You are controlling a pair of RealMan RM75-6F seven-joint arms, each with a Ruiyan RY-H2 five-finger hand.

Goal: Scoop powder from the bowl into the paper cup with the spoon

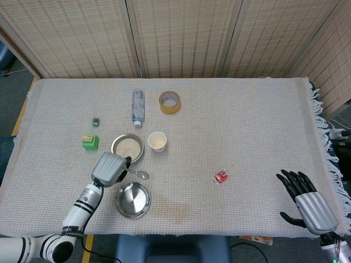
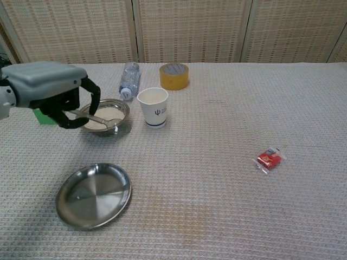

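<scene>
My left hand point(image 1: 110, 169) point(image 2: 51, 92) holds a metal spoon point(image 1: 137, 175) point(image 2: 103, 120) by its handle, near the front edge of the powder bowl. The spoon's bowl points right, level, between the powder bowl and the empty steel plate. The metal bowl point(image 1: 127, 147) point(image 2: 106, 116) holds pale powder. A white paper cup point(image 1: 157, 141) point(image 2: 153, 106) stands upright just right of it, with powder inside. My right hand point(image 1: 306, 198) hovers open at the table's front right corner, far from everything; the chest view does not show it.
An empty steel plate point(image 1: 132, 199) point(image 2: 93, 194) lies in front of the bowl. A plastic bottle point(image 1: 137, 107) point(image 2: 127, 79) and a tape roll point(image 1: 169, 102) point(image 2: 174, 76) lie behind. Green blocks point(image 1: 90, 142) sit at the left; a red packet point(image 1: 221, 176) point(image 2: 269, 160) lies mid-right.
</scene>
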